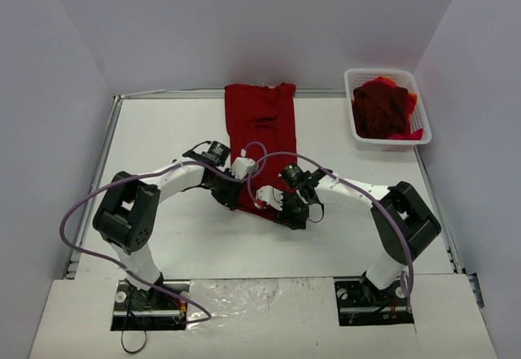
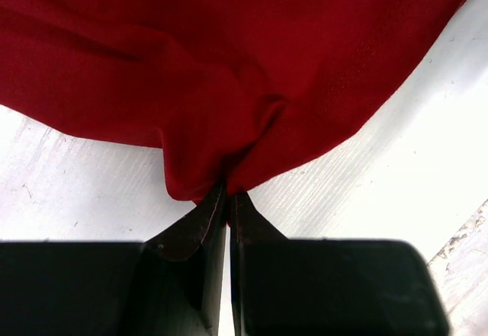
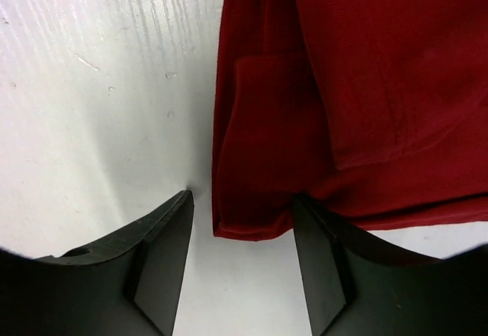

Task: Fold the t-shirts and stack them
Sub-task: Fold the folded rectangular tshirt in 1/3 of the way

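Dark red t-shirt (image 1: 260, 135) on white table (image 1: 163, 139); maroon and orange-red t-shirts (image 1: 381, 111) in white mesh basket (image 1: 379, 72).

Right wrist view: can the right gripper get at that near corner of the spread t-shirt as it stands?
Probably yes. The right gripper is open, with the corner of the t-shirt lying between its jaws and only bare table beside it.

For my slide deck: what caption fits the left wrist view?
Left gripper shut on the bunched edge of a dark red t-shirt spread over the white table.
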Available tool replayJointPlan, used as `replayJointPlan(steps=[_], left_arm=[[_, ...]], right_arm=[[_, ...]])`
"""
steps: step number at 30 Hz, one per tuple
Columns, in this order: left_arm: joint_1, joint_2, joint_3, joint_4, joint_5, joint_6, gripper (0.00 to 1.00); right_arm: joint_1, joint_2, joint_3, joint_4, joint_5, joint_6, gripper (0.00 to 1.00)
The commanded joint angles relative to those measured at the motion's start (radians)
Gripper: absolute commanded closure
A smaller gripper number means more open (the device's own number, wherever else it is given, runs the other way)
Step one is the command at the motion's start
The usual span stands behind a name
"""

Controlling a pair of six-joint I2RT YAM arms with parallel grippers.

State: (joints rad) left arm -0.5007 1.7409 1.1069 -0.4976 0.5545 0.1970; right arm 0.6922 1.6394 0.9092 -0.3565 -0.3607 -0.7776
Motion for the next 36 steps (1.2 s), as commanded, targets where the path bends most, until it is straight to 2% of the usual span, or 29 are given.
replayJointPlan(steps=[1, 10, 12, 13, 16, 24, 30, 36], left_arm=[[0.005, -0.011, 0.039, -0.013, 0.032, 0.005, 0.98], [0.005, -0.012, 0.034, -0.015, 0.038, 0.012, 0.97], [0.005, -0.011, 0.037, -0.019, 0.038, 0.013, 0.98], [0.005, -0.011, 0.039, -0.024, 0.038, 0.015, 0.98], [0.005, -0.015, 0.047, -0.036, 0.041, 0.024, 0.98], [0.008, -0.035, 0.074, -0.107, 0.059, 0.077, 0.98], [0.014, -0.075, 0.084, -0.206, 0.13, 0.153, 0.98], [0.021, -0.159, 0.045, -0.229, 0.192, 0.185, 0.98]], right_arm=[[0.012, 0.045, -0.015, -0.025, 0.038, 0.02, 0.5], [0.01, 0.065, -0.036, 0.007, 0.075, 0.031, 0.74], [0.01, 0.072, -0.033, 0.007, 0.08, 0.037, 0.82], [0.012, 0.074, -0.029, 0.008, 0.083, 0.038, 0.9], [0.01, 0.076, -0.02, 0.002, 0.086, 0.049, 1.0], [0.003, 0.034, 0.04, -0.111, 0.025, 0.04, 1.0], [-0.017, 0.01, 0.083, -0.239, -0.018, 0.011, 1.0], [-0.02, -0.061, 0.111, -0.334, -0.087, -0.008, 1.0]])
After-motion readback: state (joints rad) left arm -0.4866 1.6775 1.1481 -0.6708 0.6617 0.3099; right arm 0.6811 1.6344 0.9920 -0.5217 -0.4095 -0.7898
